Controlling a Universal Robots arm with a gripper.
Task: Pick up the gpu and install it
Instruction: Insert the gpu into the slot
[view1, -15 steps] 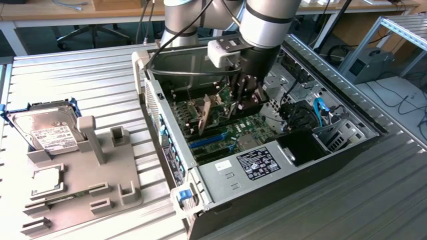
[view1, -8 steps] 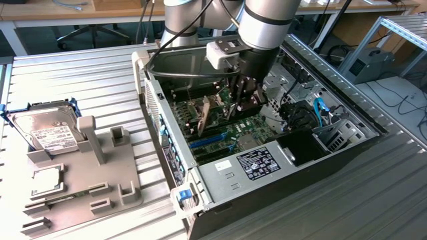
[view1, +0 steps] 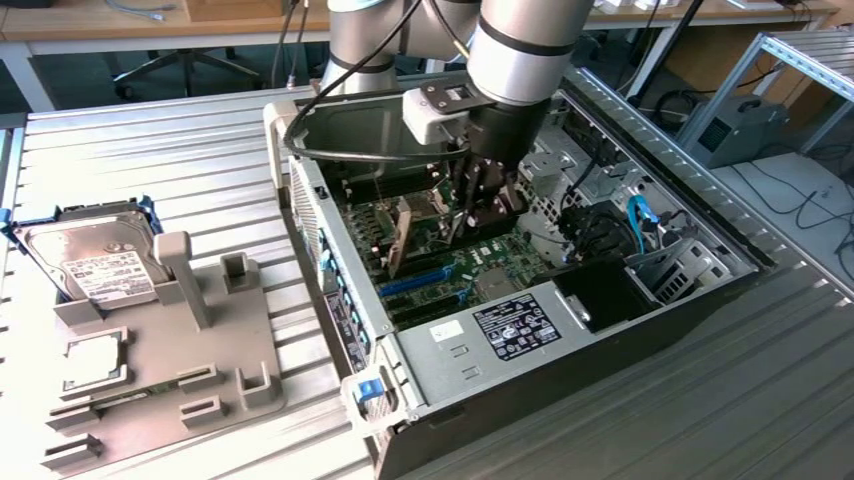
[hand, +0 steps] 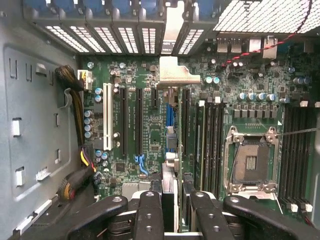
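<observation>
Gripper (hand: 171, 200) clamped on the gpu (view1: 400, 235), card held upright inside the open computer case (view1: 667, 300), apparently over a motherboard (hand: 150, 135) slot, silver bracket (hand: 175, 72) toward the case's rear edge.

Arm: silver-grey cylindrical segments, black band at joint. White camera block (view1: 434, 113) beside wrist, black cables looped. Pincer (hand: 170, 212): black ridged fingers (hand: 148, 215), round pivot screws.

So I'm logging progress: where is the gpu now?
In the exterior view, the gpu stands on edge inside the open computer case, over the motherboard, held in the pincer.
</observation>
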